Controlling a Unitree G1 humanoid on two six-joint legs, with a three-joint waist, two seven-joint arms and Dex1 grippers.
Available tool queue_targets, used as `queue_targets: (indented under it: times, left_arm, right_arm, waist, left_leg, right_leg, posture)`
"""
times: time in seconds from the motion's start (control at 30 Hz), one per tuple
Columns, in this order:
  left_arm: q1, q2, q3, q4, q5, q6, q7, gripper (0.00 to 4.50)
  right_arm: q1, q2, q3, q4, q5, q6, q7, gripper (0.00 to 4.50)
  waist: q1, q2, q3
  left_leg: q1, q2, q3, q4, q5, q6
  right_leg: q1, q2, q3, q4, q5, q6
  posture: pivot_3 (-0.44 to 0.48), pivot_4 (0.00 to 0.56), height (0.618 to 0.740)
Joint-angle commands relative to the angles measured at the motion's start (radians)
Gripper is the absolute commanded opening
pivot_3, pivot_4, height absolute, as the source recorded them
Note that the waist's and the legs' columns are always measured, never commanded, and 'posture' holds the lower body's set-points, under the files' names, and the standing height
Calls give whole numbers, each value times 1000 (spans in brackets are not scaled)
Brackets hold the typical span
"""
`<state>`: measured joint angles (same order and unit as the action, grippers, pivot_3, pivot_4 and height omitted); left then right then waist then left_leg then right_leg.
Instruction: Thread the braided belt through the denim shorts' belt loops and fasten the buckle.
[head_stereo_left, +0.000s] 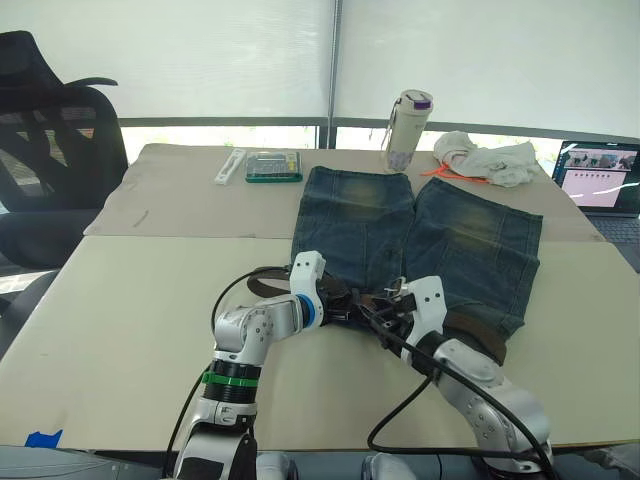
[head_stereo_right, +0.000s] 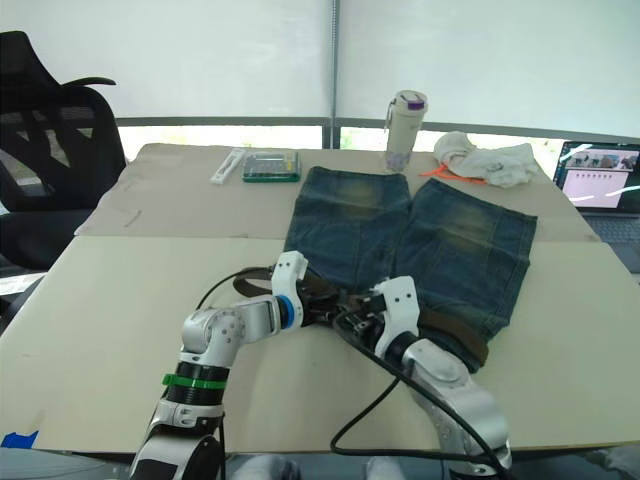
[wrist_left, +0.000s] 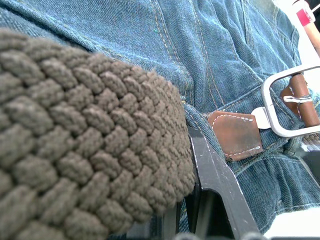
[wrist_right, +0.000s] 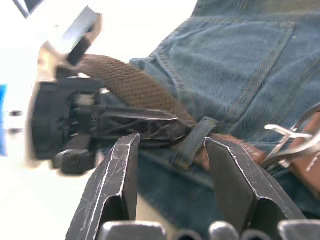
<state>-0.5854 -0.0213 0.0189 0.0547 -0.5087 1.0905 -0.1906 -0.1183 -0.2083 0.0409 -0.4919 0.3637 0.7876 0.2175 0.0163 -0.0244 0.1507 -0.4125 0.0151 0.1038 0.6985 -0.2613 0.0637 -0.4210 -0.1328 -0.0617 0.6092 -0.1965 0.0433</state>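
Denim shorts (head_stereo_left: 420, 235) lie flat at the centre of a beige surface (head_stereo_left: 130, 300), waistband toward the lower edge of the frame, with the belt (wrist_right: 135, 85) running along it. The left end effector (head_stereo_left: 335, 303) is closed on the belt at lower centre, its black fingers (wrist_right: 140, 127) pinching the woven strap just beside a loop (wrist_right: 192, 142). The right end effector (wrist_right: 172, 165) hovers with its jaws parted over that loop, gripping nothing. The silver buckle (wrist_left: 287, 107), on a brown leather tab, rests on the waistband near the right end effector. A bottle (head_stereo_left: 407, 130), a crumpled cloth (head_stereo_left: 490, 160) and a laptop (head_stereo_left: 600, 180) stand along the upper right.
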Motion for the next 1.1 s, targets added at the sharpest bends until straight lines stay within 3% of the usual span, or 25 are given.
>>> queue_targets:
  times: [0.03, 0.7, 0.93, 1.1]
  left_arm:
    - [-6, -5, -10, 11, 12, 5, 0, 0]
    - [5, -16, -3, 3, 9, 0, 9, 0]
    - [8, -24, -2, 10, 12, -12, 11, 0]
    - [18, -29, 6, 5, 11, -20, 21, 0]
  right_arm:
    - [-20, 13, -39, 40, -39, -20, -59, 2312]
    - [-67, 115, -143, 42, 35, 210, -178, 2312]
    - [-152, 275, -285, 59, 195, 331, -214, 2312]
    - [-193, 287, -331, 38, 228, 351, -229, 807]
  waist:
    - [0, 0, 0]
    - [-1, 0, 0]
    - [-3, 0, 0]
    - [-5, 1, 0]
  left_leg:
    - [-1, 0, 0, 0, 0, 0]
    - [-1, 0, -1, 0, 0, 0]
    - [-1, 0, -2, 0, -1, 1]
    - [-2, 0, -3, 0, -2, 3]
  right_leg:
    - [0, 0, 0, 0, 0, 0]
    - [0, 0, 0, 0, 0, 0]
    - [0, 0, 0, 0, 0, 0]
    - [-1, 0, 0, 1, 0, 0]
  posture:
    - [0, 150, 737]
    - [0, 150, 737]
    - [0, 150, 737]
    - [0, 150, 737]
